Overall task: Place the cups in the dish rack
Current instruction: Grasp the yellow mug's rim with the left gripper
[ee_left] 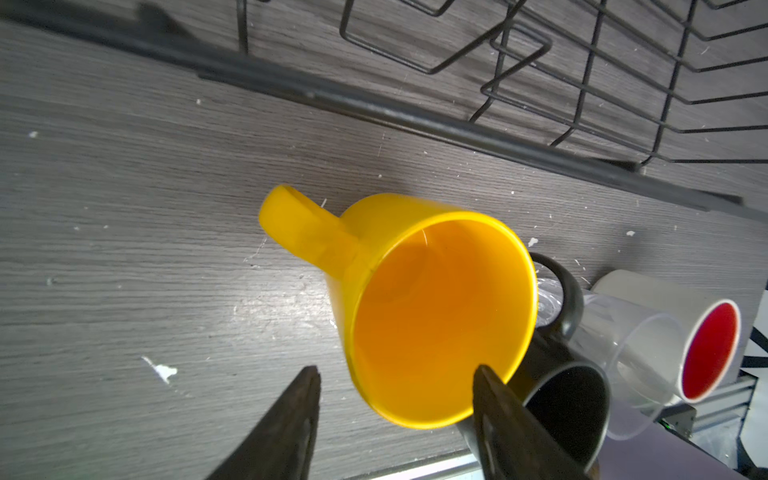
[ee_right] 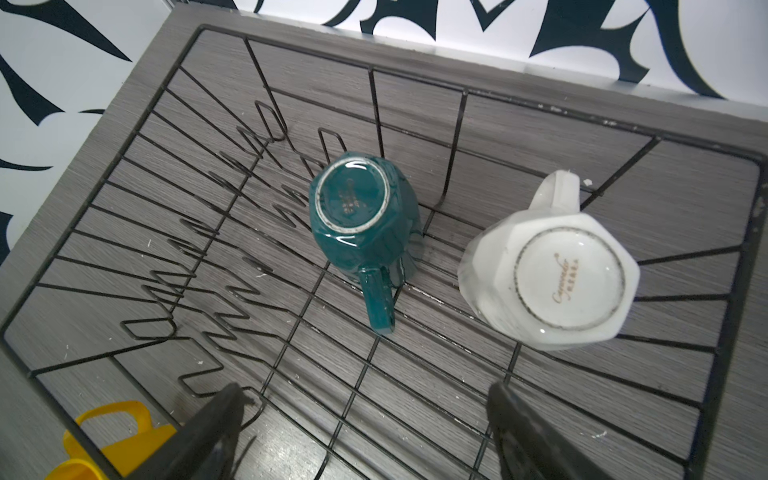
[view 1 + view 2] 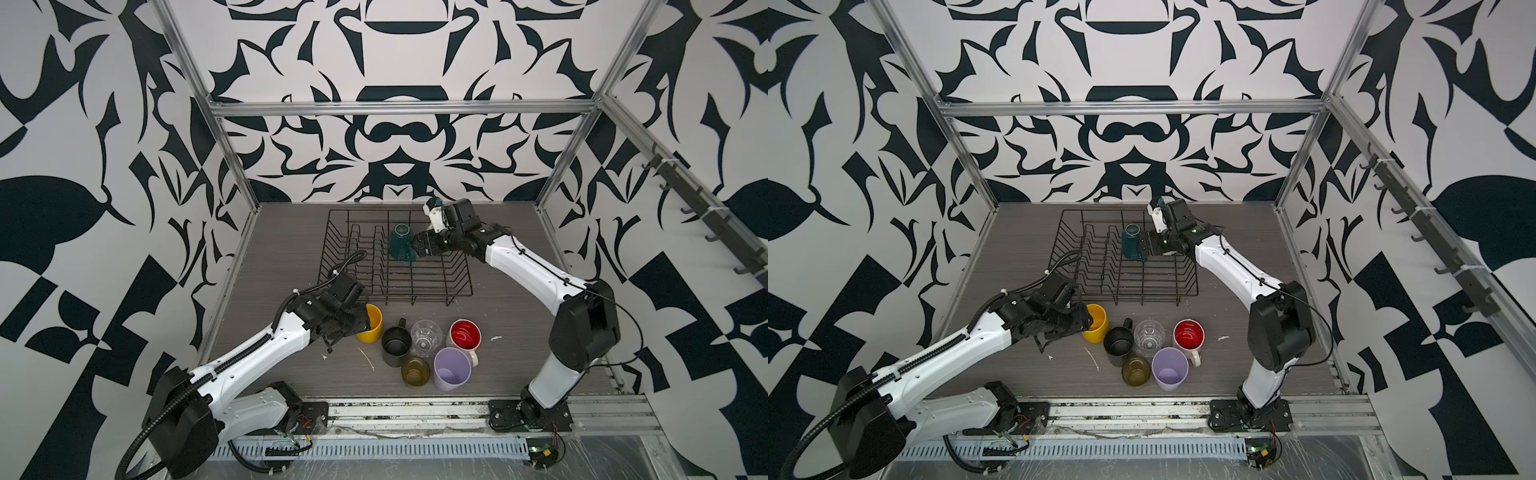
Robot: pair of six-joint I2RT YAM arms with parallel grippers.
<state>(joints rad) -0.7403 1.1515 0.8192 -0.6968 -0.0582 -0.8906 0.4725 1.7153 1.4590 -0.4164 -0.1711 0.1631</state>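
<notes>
The yellow mug (image 1: 436,324) looks like moulded plastic, so I judge it light, stiff and unbreakable but smooth enough to slip. The best hold is a pinch on the wall at the rim, one finger inside and one outside, clear of the handle. It stands upright on the counter (image 1: 124,249) directly under the left hand (image 1: 395,374), mouth open to the fingertips. Its handle juts out beyond them towards the dish rack (image 2: 465,90). That hand is partly open around the near rim, and no firm grip shows yet. Its outer finger is crowded by the black mug (image 1: 569,399), which sits against the yellow one and is easily knocked. The mug is bright yellow, tapered and glossy inside. The right hand (image 2: 365,390) hangs wide open and empty over the rack. Ahead of its fingertips a teal mug (image 2: 361,216) and a white mug (image 2: 552,270) sit upside down.
</notes>
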